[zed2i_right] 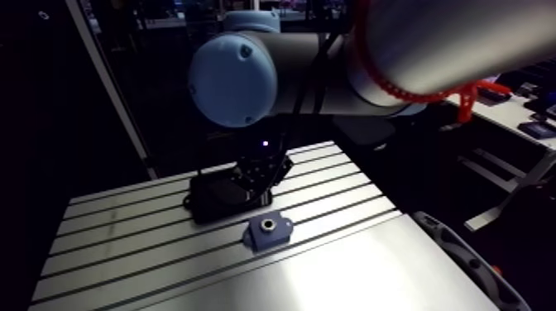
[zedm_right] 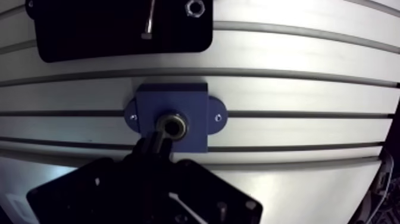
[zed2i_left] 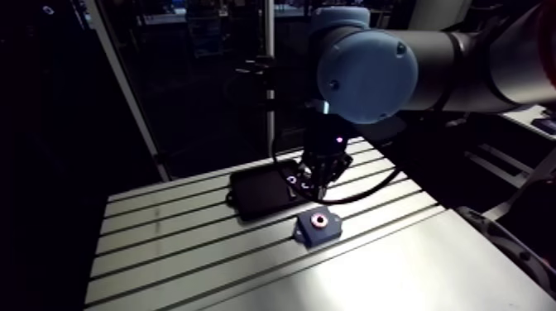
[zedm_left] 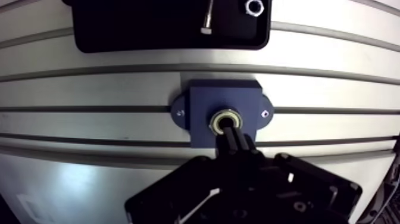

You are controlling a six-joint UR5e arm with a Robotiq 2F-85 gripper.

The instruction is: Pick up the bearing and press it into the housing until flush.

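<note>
Gripper (zedm_left: 231, 136) with its two dark fingers drawn together, narrow, nothing held between them. In the wrist view the fingertips point at the bearing (zedm_left: 226, 122), a small metal ring with a dark centre, which lies just ahead of them. The bearing is not in the gripper: it sits at the round bore of the housing (zedm_left: 202, 101), a dark blue block with a small ear and screw on either side, resting on the slotted aluminium table (zedm_left: 89, 77). From the arm view the gripper seems to hang a little above the housing rather than press on it, though contact is hard to rule out.

Judging by this, the pick-up is done, but the bearing still has to be pressed in. The ring stands proud of the housing's face, so a push is left.

Farther ahead of the gripper, beyond the housing and apart from it, lies a shallow black tray (zedm_left: 149, 30). It holds a bolt (zedm_left: 207, 18) and, beside that, a nut (zedm_left: 255, 7); the rest of what shows is bare.
</note>
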